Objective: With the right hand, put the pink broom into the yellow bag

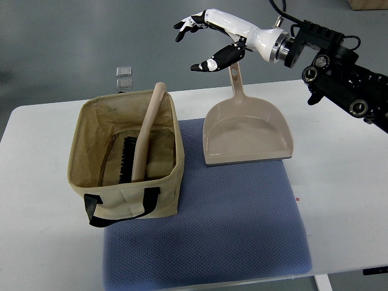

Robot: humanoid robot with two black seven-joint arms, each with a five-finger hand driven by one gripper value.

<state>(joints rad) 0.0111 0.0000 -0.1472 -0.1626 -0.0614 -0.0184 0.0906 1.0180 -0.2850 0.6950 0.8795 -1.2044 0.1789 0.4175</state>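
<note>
The pink broom (pixel 145 136) stands inside the yellow bag (pixel 130 200), bristles down at the bag's bottom and its handle leaning out past the far rim. My right hand (pixel 203 42) is raised beyond the table's far edge, above the dustpan's handle, well to the right of the bag. Its fingers are spread and hold nothing. The left arm does not show.
A pink dustpan (pixel 245 136) lies on the blue mat (pixel 212 224) just right of the bag, handle pointing away. The mat covers the middle of the white table (pixel 345 182). Two small clear squares (pixel 124 76) lie on the floor behind the table.
</note>
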